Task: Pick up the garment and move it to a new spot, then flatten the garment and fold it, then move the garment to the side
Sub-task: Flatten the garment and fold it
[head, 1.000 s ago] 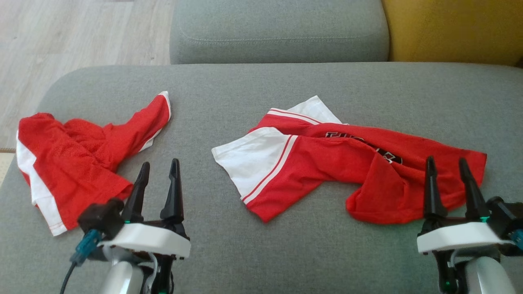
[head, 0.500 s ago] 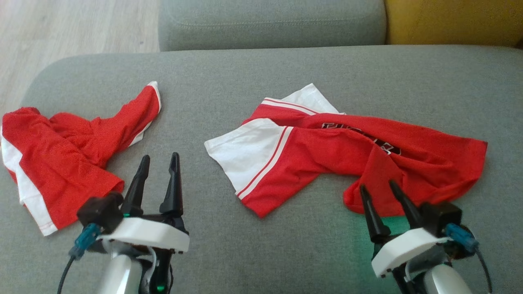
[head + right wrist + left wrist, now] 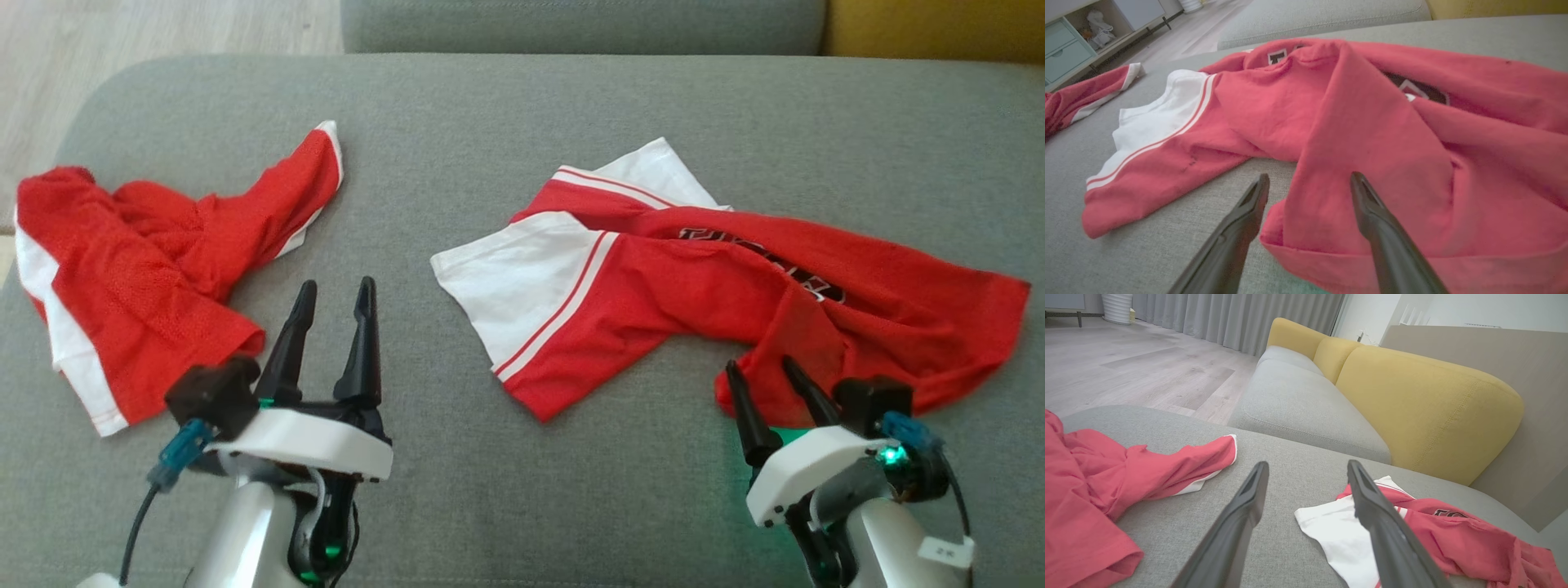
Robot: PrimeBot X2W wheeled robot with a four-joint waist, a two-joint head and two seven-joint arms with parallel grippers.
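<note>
grey upholstered seat (image 3: 522,98) carries the whole scene. right gripper (image 3: 759,365) stands with its two dark fingers spread wide and nothing between them, at the near edge of the garment (image 3: 694,278). in the right wrist view one finger lies over the garment's folded red hem and the other over bare grey fabric just beside that hem; whether either tip touches the cloth cannot be told. the garment is a crumpled red shirt with white sleeves, thin red stripes and dark lettering, and it lies on the seat with its white sleeve end toward the left gripper (image 3: 337,284). that gripper is likewise spread wide and empty, over bare seat to the left of the garment's white sleeve and apart from it. farther left of the garment, beyond the left gripper, lies another red cloth (image 3: 139,269) with white trim, bunched up near the seat's edge. behind the garment, the left wrist view shows a second grey seat (image 3: 1298,400) and yellow backrests (image 3: 1412,400), with pale wooden floor (image 3: 1126,363) and grey curtains (image 3: 1229,314) beyond.
</note>
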